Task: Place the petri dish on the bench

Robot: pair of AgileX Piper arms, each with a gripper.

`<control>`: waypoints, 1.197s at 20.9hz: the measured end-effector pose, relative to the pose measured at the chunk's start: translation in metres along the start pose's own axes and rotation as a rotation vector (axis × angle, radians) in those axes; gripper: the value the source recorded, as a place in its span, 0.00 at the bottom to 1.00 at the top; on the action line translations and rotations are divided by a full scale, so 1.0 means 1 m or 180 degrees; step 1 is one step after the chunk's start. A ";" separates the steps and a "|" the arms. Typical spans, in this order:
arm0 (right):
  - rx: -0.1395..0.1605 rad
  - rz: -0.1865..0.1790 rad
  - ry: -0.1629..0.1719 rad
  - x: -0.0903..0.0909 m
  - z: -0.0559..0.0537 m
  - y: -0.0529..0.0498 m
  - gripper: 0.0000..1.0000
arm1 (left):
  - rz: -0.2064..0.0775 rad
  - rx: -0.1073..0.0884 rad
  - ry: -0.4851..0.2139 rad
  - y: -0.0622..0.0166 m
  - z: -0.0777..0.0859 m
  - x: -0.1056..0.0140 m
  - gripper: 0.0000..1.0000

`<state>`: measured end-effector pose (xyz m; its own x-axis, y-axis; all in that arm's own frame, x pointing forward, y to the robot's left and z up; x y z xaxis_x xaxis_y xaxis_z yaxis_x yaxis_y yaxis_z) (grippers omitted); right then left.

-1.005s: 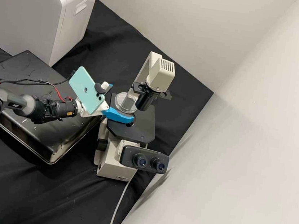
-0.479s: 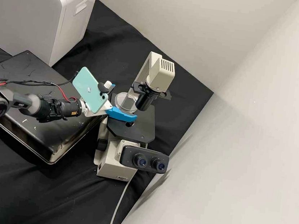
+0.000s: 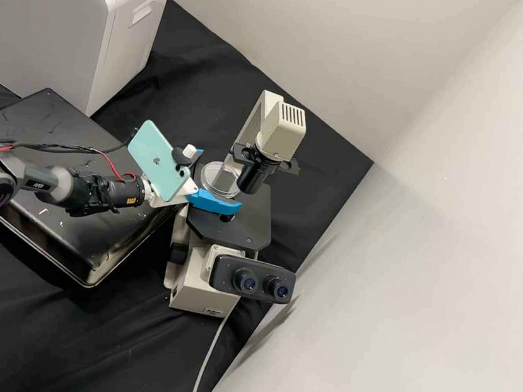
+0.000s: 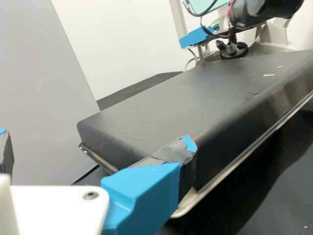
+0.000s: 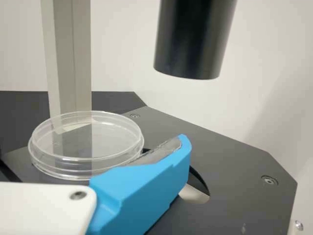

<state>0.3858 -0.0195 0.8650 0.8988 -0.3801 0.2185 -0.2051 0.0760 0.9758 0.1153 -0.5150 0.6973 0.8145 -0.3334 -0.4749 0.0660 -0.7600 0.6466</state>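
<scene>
My right gripper (image 3: 214,180) is open at the petri dish (image 5: 85,142) on the microscope stage (image 5: 234,161).
The dish sits near the stage's back edge, with one blue finger (image 5: 146,186) just beside its wall. It looks light, slick and brittle, probably loose-lidded, so I'd pinch its side wall low and gently. My left gripper (image 4: 93,147) is open too.

- The petri dish (image 5: 85,142) is showing clear, glossy plastic.
- The right tool (image 3: 218,178) is showing smooth, matt blue plastic fingers (image 5: 142,191).
- The microscope stage (image 5: 230,161) is looking matt black, like metal.
- Creased black cloth is covering the desk (image 3: 66,337).
- The dark tray (image 4: 205,112) is gleaming smooth, its rim shiny metal.
</scene>
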 end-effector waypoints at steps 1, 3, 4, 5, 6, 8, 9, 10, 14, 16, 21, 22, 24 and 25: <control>0.0001 0.0001 -0.0007 0.000 0.001 0.000 1.00 | 0.0000 0.0000 0.0000 0.0000 0.000 0.000 1.00; -0.0013 0.0001 -0.0004 0.001 0.001 0.001 1.00 | 0.0000 0.0000 0.0000 0.0000 0.000 0.000 1.00; -0.0013 -0.0001 -0.0006 0.001 0.002 0.001 1.00 | 0.0000 0.0000 0.0000 0.0000 0.000 0.000 1.00; -0.0013 -0.0001 -0.0006 0.001 0.002 0.001 1.00 | 0.0000 0.0001 -0.0007 0.0000 0.000 0.000 1.00; -0.0015 -0.0004 -0.0009 0.001 0.002 0.001 1.00 | 0.0000 0.0001 -0.0011 0.0000 0.001 0.000 1.00; -0.0018 -0.0009 -0.0014 0.001 0.002 0.000 1.00 | 0.0001 0.0002 -0.0019 0.0000 0.001 0.000 1.00; -0.0018 -0.0011 -0.0016 0.002 0.003 -0.001 0.00 | 0.0001 0.0002 -0.0019 0.0000 0.001 0.000 1.00; -0.0020 -0.0011 -0.0015 0.002 0.003 -0.001 0.00 | 0.0001 0.0002 -0.0019 0.0000 0.001 0.000 1.00; -0.0017 0.0004 -0.0005 0.004 0.002 0.000 0.00 | 0.0001 0.0002 -0.0019 0.0000 0.001 0.000 1.00; -0.0022 -0.0011 -0.0006 0.005 0.002 0.000 0.00 | 0.0001 0.0002 -0.0019 0.0000 0.001 0.000 1.00; -0.0071 -0.0045 0.0014 0.006 0.002 -0.001 0.00 | -0.0001 0.0000 -0.0014 0.0000 0.001 0.000 1.00; -0.0081 -0.0053 0.0020 0.006 0.002 -0.001 0.00 | 0.0000 0.0000 -0.0020 0.0000 0.001 0.000 1.00; -0.0098 -0.0061 0.0034 0.006 0.002 -0.001 0.00 | -0.0002 -0.0001 -0.0021 -0.0001 0.001 0.000 1.00; -0.0101 -0.0068 0.0035 0.006 0.002 -0.001 0.00 | -0.0003 -0.0004 -0.0016 -0.0001 0.001 0.000 1.00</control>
<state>0.3906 -0.0236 0.8651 0.9070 -0.3719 0.1977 -0.1736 0.0974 0.9800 0.1142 -0.5155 0.6967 0.8115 -0.3356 -0.4784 0.0673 -0.7596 0.6469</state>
